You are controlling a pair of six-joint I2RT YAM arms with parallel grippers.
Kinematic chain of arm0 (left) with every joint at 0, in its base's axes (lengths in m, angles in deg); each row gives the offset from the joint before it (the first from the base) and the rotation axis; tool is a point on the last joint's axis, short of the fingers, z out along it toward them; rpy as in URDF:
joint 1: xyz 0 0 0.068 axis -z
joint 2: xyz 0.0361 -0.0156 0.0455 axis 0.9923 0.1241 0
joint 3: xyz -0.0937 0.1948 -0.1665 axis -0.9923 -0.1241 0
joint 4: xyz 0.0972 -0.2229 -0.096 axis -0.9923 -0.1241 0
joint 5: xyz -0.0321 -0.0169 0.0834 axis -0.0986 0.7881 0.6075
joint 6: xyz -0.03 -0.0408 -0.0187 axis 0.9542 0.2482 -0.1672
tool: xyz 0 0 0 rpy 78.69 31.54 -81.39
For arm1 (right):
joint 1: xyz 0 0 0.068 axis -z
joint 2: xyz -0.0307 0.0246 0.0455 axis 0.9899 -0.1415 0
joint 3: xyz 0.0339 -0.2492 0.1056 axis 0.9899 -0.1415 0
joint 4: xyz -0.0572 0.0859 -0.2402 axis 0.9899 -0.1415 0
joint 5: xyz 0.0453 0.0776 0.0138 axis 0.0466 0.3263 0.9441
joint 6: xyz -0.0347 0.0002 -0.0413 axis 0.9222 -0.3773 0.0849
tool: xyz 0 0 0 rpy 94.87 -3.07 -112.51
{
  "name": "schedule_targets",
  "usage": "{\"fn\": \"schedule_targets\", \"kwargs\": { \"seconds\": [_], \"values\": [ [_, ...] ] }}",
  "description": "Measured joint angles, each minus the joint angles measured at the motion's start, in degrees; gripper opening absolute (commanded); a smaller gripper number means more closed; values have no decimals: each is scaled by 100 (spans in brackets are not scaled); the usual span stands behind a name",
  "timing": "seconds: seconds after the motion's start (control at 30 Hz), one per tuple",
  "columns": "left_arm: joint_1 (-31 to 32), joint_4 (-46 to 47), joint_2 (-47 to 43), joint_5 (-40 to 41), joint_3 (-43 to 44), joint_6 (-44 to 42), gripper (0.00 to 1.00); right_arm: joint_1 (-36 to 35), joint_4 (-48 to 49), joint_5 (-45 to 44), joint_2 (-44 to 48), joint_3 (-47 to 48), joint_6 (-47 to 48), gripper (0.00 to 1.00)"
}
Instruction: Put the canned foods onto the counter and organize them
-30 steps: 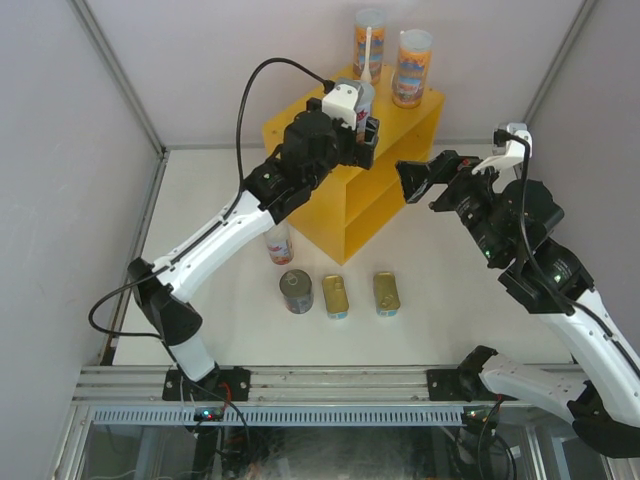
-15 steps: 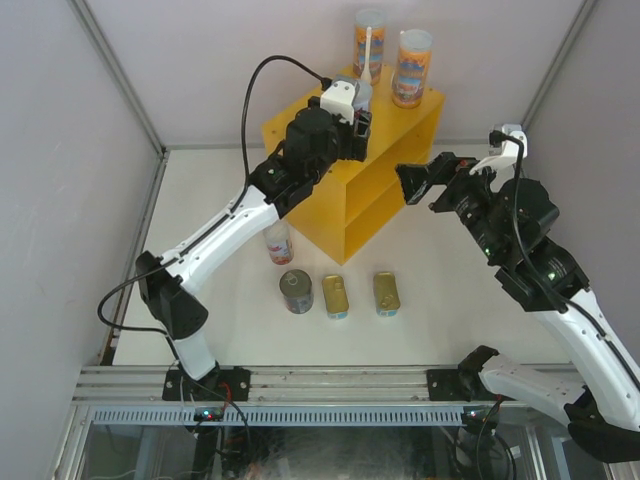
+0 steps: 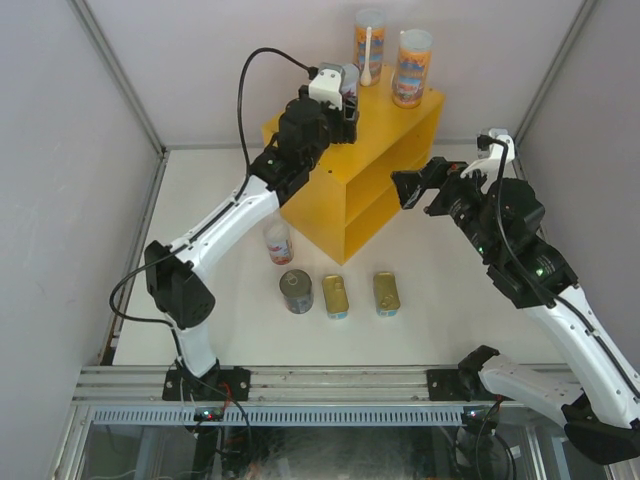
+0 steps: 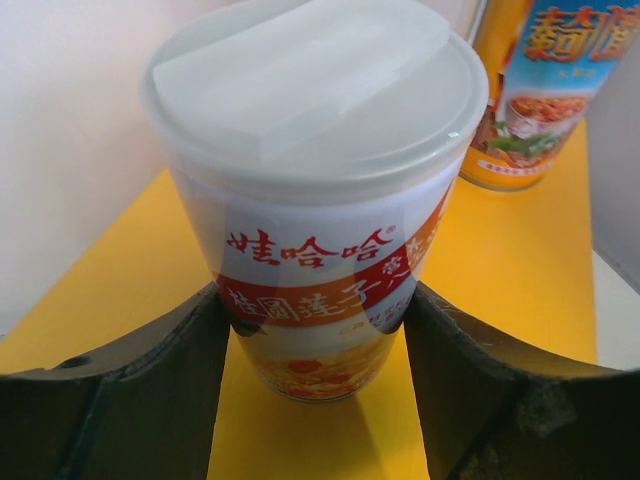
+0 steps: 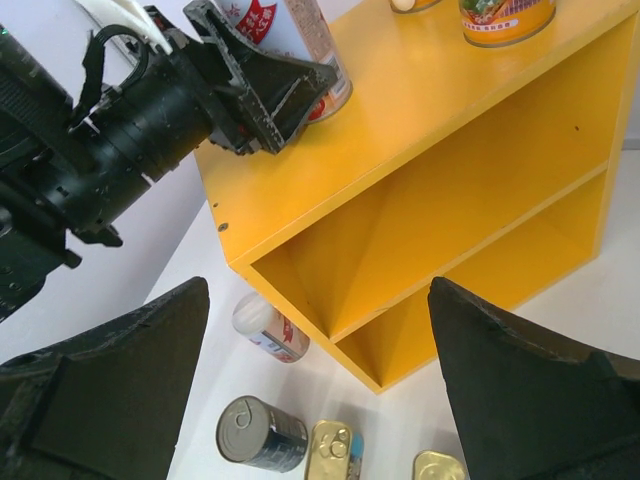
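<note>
The tall can [image 4: 315,200] in the left gripper [image 4: 312,320] has a whitish plastic lid, red characters 娃哈哈 on white, and an orange band below reading 桂圆莲子 in white. The gripper's fingers [image 4: 150,390] press its lower sides from left and right, so the gripper is closed on this can. The can is upright over the left part of the flat yellow top of the counter [image 3: 395,125]; whether its base fully rests there cannot be told. On the far side of the same top stand a second tall can [image 3: 369,45], with a white spoon fixed to its side, and just right of it a third tall can [image 3: 411,68]. One of them shows in the left wrist view with large orange-red characters on blue, cut off by the edge, above a picture of food. A fourth tall can [image 3: 278,243] with a red-marked label stands on the white surface [image 3: 440,300] just left of the counter's near corner. Nearer still, in a row from left to right, are the dark round tin [image 3: 296,291], a flat gold-topped tin [image 3: 336,296] and another flat tin [image 3: 386,293]. The right gripper [image 5: 318,290] hangs in the air to the right of the counter with its jaws spread wide, holding nothing, facing the open shelf side.
</note>
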Motion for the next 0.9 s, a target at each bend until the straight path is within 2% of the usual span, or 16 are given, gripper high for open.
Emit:
{"fn": "schedule_targets", "kwargs": {
  "seconds": [0.73,0.9],
  "values": [
    [-761,603,1215,-789,1167,-33,68,46,26,50,-22,-111,0,88],
    [-778,605,1263,-866,1226,-22,82,46,26,52,-22,-111,2,88]
  ]
}}
